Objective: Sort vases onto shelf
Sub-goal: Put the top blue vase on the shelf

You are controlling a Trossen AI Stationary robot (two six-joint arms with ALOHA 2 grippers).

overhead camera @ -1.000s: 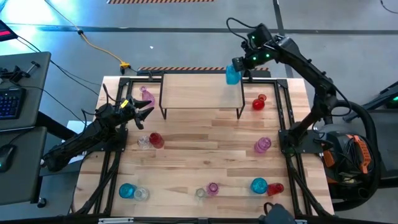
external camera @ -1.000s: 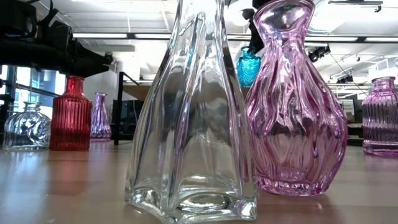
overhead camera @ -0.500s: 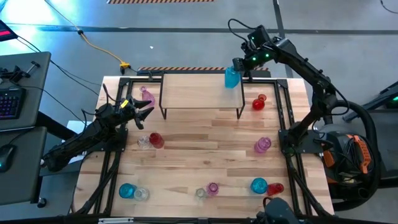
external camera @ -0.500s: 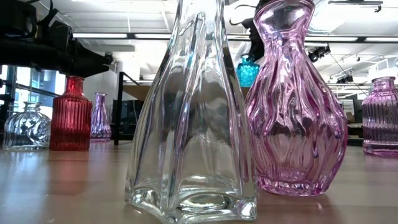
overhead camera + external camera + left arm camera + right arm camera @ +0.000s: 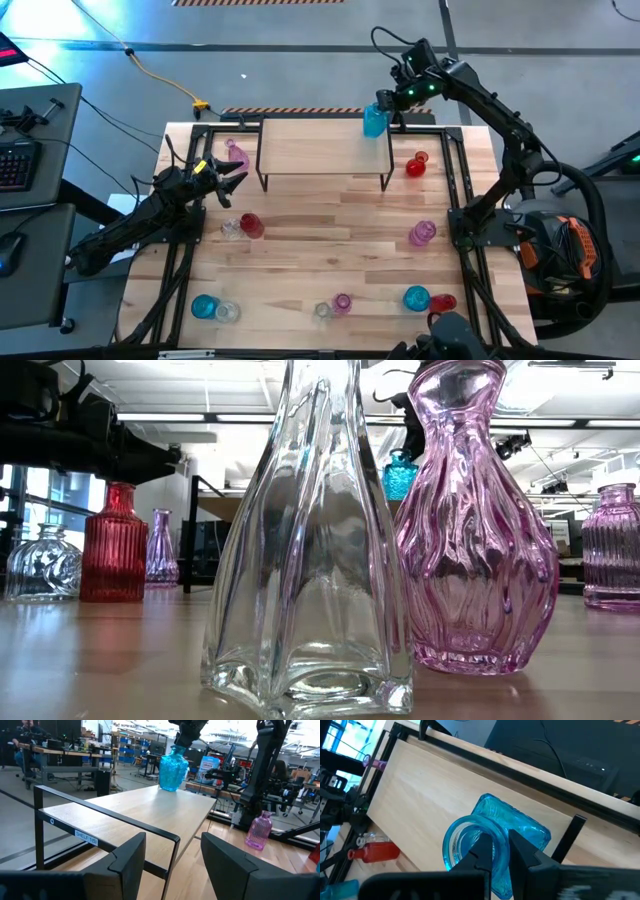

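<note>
Pinching the teal vase (image 5: 492, 847) by its rim, right gripper (image 5: 494, 851) setting it upright on the shelf (image 5: 310, 150)'s far right corner, left gripper (image 5: 172, 855) idling spread.

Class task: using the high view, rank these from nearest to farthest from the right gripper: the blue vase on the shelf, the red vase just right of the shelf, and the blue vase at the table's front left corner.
1. Blue vase on the shelf, held by the right gripper at the shelf's back right corner.
2. Red vase, on the table right of the shelf.
3. Front-left blue vase, at the opposite corner.
</note>
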